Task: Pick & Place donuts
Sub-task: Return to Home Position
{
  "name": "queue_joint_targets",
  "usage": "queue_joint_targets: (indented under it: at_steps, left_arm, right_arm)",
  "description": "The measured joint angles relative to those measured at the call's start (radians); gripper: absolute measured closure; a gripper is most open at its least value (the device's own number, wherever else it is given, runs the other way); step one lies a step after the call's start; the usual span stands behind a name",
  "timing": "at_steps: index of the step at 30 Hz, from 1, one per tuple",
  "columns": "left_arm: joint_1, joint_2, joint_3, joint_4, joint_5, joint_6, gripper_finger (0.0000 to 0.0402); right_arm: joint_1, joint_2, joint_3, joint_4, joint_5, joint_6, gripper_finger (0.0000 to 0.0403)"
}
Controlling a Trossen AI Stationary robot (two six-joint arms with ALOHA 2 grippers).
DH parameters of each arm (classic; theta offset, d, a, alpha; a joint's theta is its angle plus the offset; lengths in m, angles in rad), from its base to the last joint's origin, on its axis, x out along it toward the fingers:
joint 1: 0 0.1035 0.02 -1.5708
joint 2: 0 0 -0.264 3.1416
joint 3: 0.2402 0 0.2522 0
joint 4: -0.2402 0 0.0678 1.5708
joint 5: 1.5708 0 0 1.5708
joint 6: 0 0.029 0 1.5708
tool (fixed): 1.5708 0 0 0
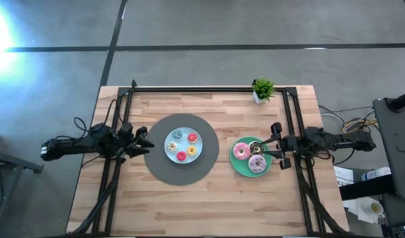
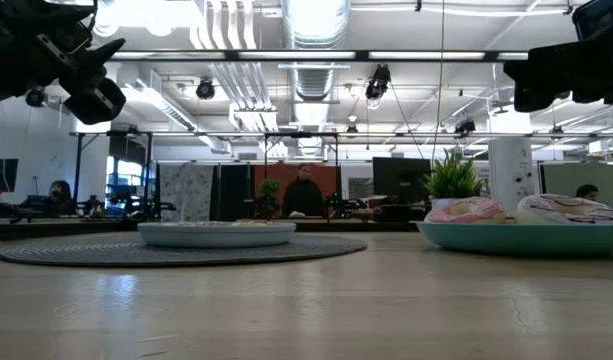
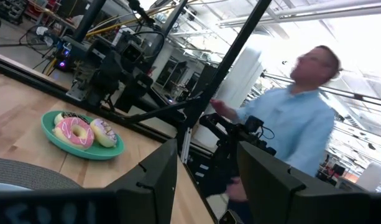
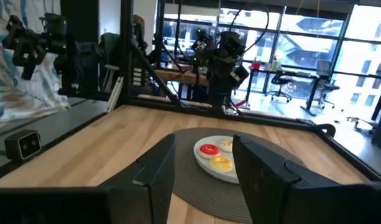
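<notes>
Small ring donuts dot the round blue plate.

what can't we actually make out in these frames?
Mini donuts: low view, blue plate rim hides them.
Chocolate donut: high view, right gripper overlaps it; left wrist view, pink donut covers most.
Mini count: right wrist view, own fingers cut the plate.
Person: left wrist view, blurred.
Left gripper, at the mat's edge, hides nothing.
</notes>
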Motion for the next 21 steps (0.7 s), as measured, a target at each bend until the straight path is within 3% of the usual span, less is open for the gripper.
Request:
queue_joint_targets:
  at_steps: [21]
  left_arm:
    - [0.0, 0.0, 0.0, 0.0, 0.0, 0.0, 0.0259]
  right_arm:
    - [0.0, 0.006, 0.0, 0.0, 0.0, -0.008, 0.0252]
